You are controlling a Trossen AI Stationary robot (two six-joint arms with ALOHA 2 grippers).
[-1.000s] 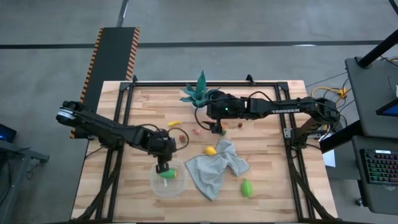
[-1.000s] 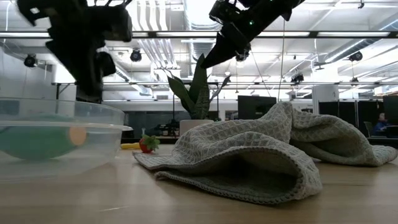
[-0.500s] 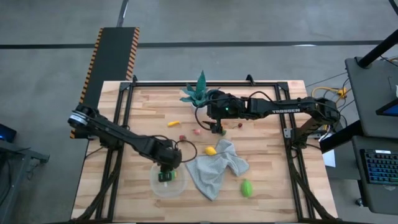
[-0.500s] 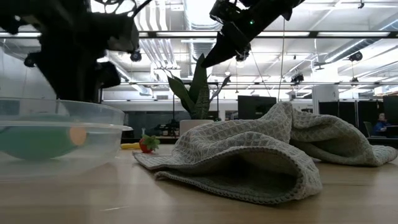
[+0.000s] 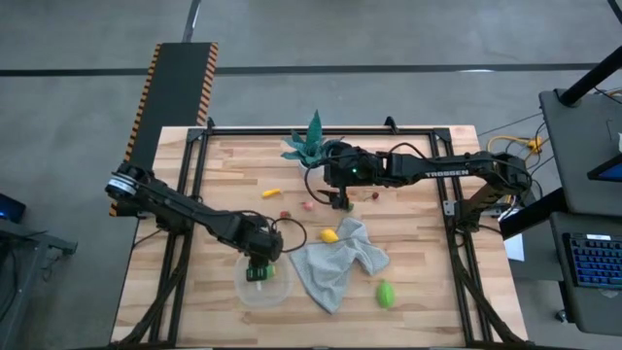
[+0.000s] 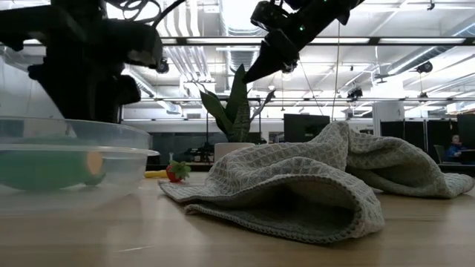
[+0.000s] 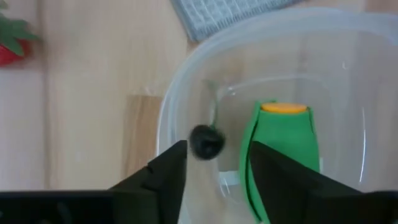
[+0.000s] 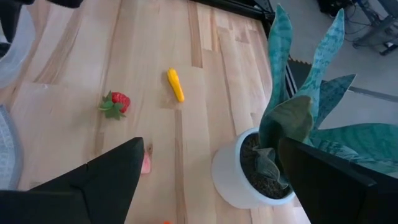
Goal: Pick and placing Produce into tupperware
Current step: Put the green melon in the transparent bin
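Two arms we see over the bench (image 5: 408, 282), left end effector (image 5: 259, 271) fingers apart inside the tupperware (image 5: 262, 283) beside a green produce piece (image 7: 282, 155), right end effector (image 5: 342, 199) spread wide above the bench near the teal plant (image 5: 309, 142), lemon (image 5: 329, 235) touching the grey cloth (image 5: 336, 265).

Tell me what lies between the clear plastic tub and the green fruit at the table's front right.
In the high view, the crumpled grey cloth lies between the clear plastic tub and the green fruit.
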